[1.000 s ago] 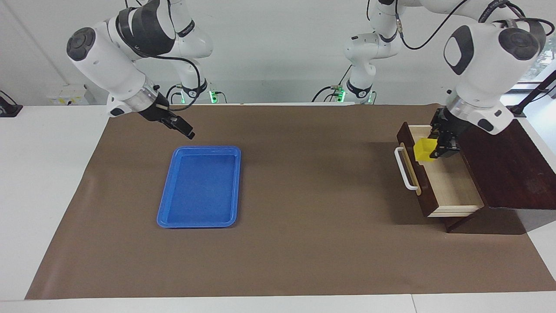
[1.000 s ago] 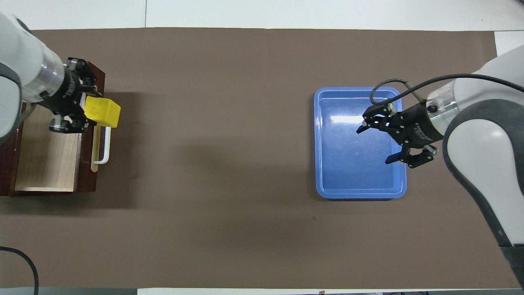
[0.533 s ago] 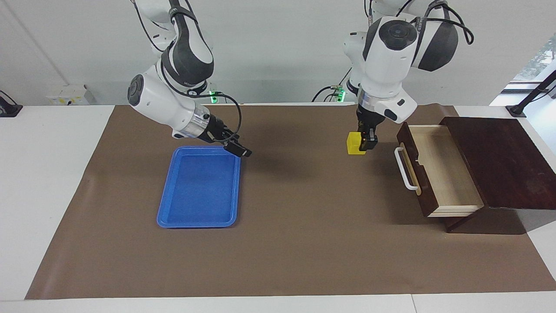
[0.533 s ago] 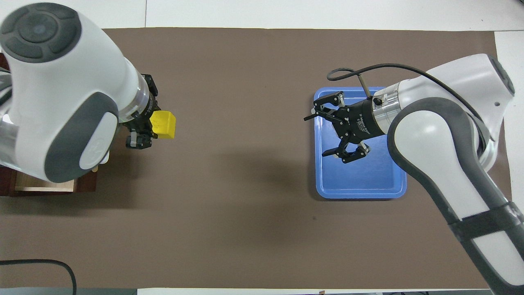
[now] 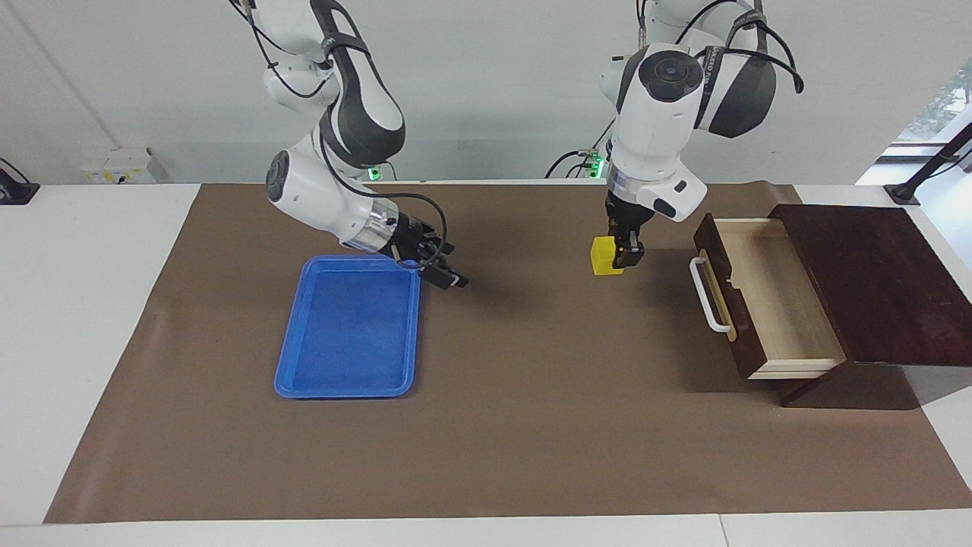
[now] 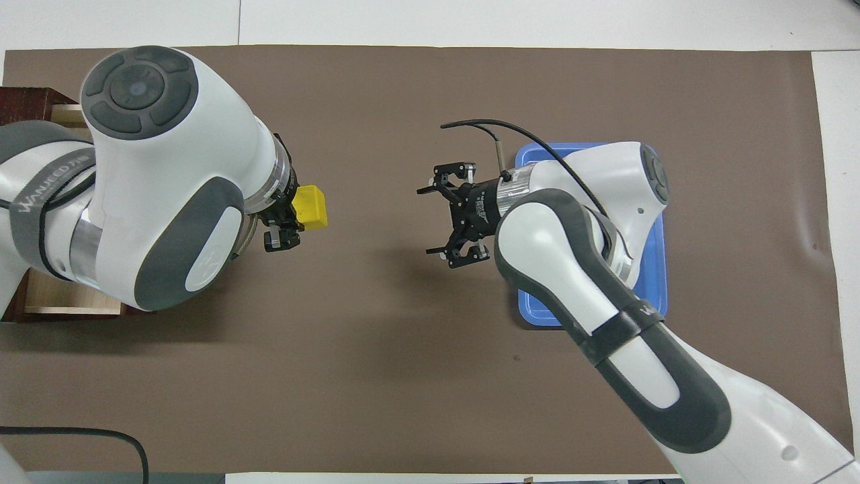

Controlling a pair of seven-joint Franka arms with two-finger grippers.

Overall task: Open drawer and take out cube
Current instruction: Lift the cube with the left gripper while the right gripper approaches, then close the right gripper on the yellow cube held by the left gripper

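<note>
Glossy plastic tray [image 5: 349,328], wooden drawer [image 5: 767,296], matt mat [image 5: 547,425]

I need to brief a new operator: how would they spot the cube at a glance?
Start at the open drawer at the left arm's end of the table. Beside it, over the bare brown mat, the left gripper holds the cube in its jaws. It is the only small bright yellow thing here.

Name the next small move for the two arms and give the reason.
Probably the left gripper should carry the cube a little farther toward the right gripper. The cube is clamped, in the air over the brown mat, already out of the open drawer. The right gripper hangs open beside the blue tray, pointing toward the left gripper.
</note>
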